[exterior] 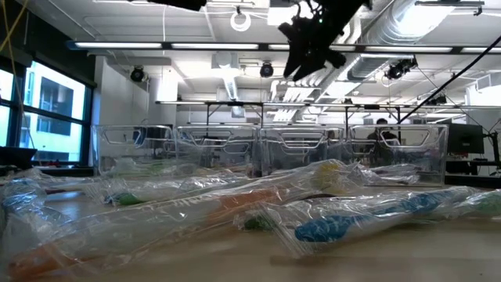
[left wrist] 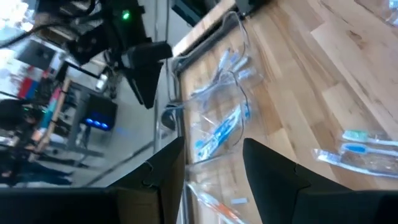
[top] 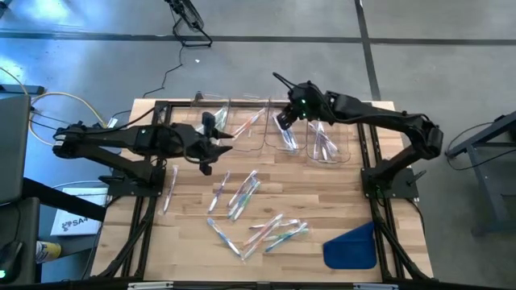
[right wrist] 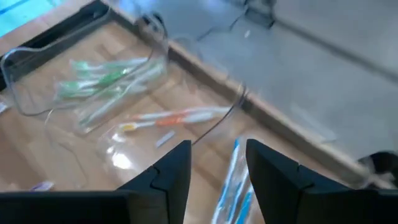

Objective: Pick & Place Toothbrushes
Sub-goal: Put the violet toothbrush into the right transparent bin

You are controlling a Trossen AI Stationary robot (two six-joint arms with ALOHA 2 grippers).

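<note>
While the right gripper (top: 284,122) hangs over the clear bins (top: 274,133) at the far edge of the table (top: 339,201), its fingers stand apart and hold nothing. The left gripper (top: 211,137) waits near the far left bins, also open and empty. Wrapped toothbrushes (top: 242,193) lie scattered in the middle of the table, others inside the bins.

Two matte-black jointed arms (top: 121,141), green indicator lights, wedge-shaped fingers (right wrist: 171,171).
</note>
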